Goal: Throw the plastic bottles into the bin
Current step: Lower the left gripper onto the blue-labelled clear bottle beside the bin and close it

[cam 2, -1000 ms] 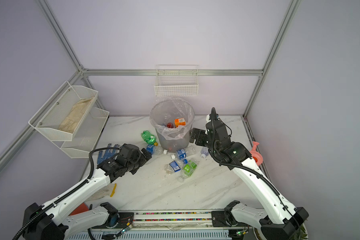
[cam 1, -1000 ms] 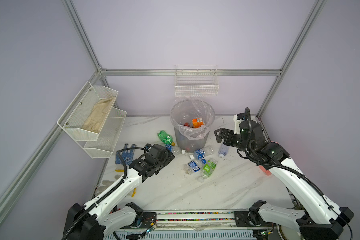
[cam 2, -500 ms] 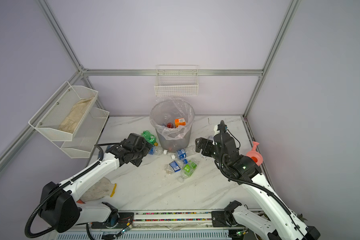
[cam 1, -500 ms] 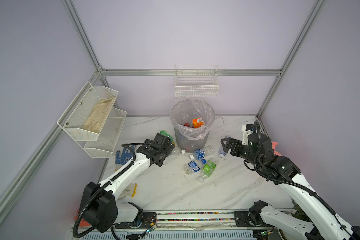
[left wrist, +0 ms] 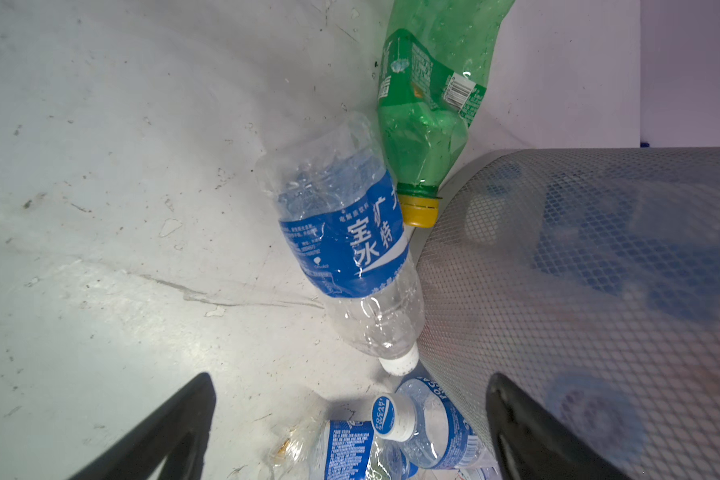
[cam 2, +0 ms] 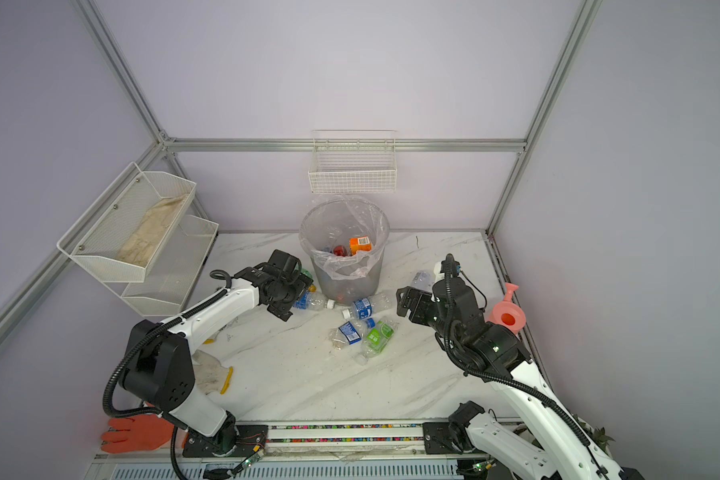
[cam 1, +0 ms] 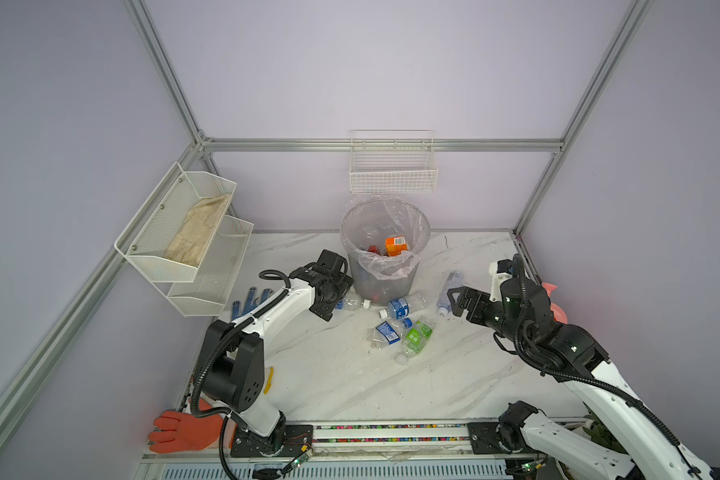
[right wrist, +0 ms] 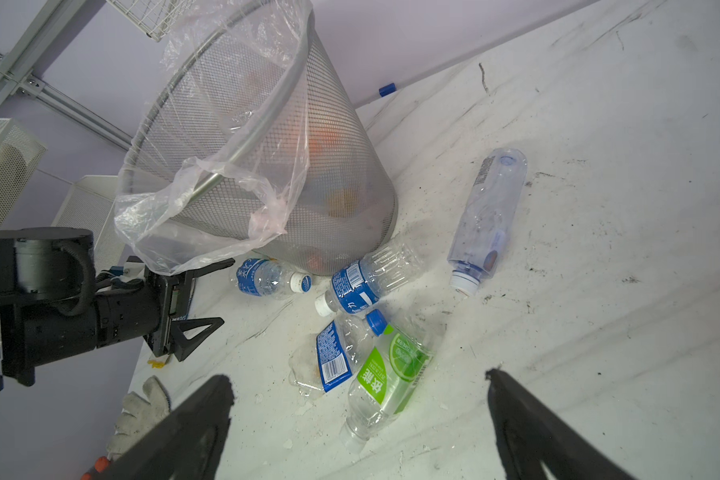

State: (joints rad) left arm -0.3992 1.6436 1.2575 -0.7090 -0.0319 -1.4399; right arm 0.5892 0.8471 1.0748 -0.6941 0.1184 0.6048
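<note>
Left end effector (left wrist: 350,380): I see it spread wide and empty, low over the desk (left wrist: 100,208) at the foot of the bin (left wrist: 578,270), with one finger close to the mesh wall.
Ahead of it: a blue-label bottle (left wrist: 346,245) lies on its side, its white cap by the bin's foot. Just beyond is a green bottle (left wrist: 422,120) with a yellow cap, also on its side.
Right end effector (right wrist: 358,376): fully spread, nothing in it, hovering above the desk to the right of the bin.
Under my right view: a green-label bottle (right wrist: 387,382) and a crumpled bottle (right wrist: 333,353) lie touching each other.
Second blue-label bottle (cam 1: 402,305): on its side at the bin's foot.
Clear bottle (right wrist: 487,216): lies alone, near the bin but apart from it.
Bin: upright at the back middle of the desk, bag-lined, with bottles inside and an orange carton (cam 1: 395,245) on top.
</note>
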